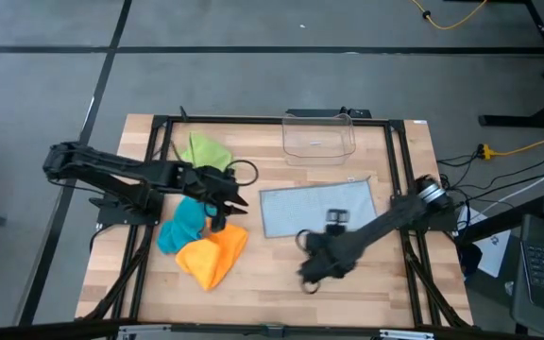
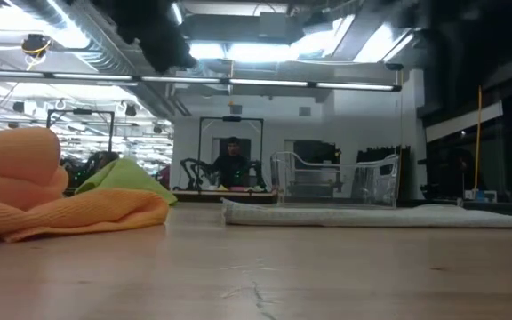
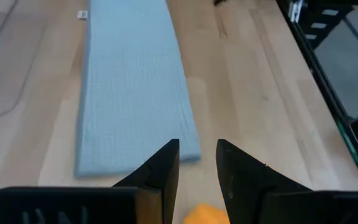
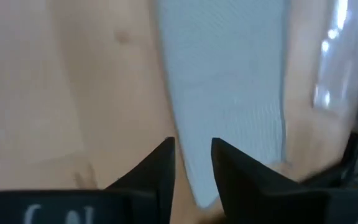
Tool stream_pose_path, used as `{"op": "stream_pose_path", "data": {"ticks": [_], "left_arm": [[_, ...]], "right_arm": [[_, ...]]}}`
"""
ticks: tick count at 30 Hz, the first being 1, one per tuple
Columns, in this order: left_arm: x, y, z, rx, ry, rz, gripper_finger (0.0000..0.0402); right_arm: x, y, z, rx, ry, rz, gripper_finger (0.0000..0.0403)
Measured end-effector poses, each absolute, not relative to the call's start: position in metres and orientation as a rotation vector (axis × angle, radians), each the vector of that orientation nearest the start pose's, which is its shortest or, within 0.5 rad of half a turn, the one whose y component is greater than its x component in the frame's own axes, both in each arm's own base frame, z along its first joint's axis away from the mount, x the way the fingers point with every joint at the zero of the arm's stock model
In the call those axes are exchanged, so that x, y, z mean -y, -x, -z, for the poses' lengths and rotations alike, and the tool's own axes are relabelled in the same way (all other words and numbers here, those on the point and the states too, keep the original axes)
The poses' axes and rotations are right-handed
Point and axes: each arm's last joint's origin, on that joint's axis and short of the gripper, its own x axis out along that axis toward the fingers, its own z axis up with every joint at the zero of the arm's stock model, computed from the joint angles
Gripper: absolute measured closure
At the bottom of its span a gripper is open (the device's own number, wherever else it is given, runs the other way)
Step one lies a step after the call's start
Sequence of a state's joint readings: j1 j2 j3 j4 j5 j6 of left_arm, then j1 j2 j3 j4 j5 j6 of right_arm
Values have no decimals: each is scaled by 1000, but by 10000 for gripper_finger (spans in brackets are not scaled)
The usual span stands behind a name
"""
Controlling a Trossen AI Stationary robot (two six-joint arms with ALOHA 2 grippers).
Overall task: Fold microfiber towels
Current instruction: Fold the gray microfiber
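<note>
The light grey towel [image 1: 317, 208] lies flat in a long folded strip at the table's middle; the left wrist view shows the strip [image 3: 135, 93] lengthwise. The lime green towel [image 1: 204, 151], the teal towel [image 1: 182, 227] and the orange towel [image 1: 213, 255] lie crumpled at the left. My left gripper [image 1: 237, 204] hangs open above the teal and orange towels, pointing toward the grey one, with a bit of orange [image 3: 207, 214] below its fingers [image 3: 163, 171]. My right gripper [image 1: 331, 225] hovers open over the grey towel's near edge [image 4: 229, 93], holding nothing.
A clear plastic bin [image 1: 319, 137] stands at the far edge behind the grey towel. A black frame [image 1: 399, 161] runs around the table. Bare wood shows near the front edge [image 1: 281, 293]. In the low view a person [image 2: 231, 160] sits far off in the room.
</note>
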State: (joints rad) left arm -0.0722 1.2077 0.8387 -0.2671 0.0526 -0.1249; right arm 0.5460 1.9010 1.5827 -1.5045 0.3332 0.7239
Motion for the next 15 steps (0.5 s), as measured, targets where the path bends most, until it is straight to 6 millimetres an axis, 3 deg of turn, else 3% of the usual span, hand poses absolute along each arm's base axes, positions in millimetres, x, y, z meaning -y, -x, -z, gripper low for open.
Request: {"op": "stream_pose_path", "data": {"ticks": [4, 7, 11, 15], "left_arm": [[20, -275, -242, -656, 123, 84, 303], [17, -286, -225, -696, 149, 113, 303], [9, -303, -208, -686, 204, 105, 303], [-3, -314, -195, -688, 235, 60, 303]], "right_arm": [[-144, -247, -244, -1435, 82, 541, 323], [-131, -222, -237, -1400, -92, 515, 341], [-113, -203, -219, -1333, -243, 462, 360], [-91, -190, -202, -1262, -275, 550, 373]]}}
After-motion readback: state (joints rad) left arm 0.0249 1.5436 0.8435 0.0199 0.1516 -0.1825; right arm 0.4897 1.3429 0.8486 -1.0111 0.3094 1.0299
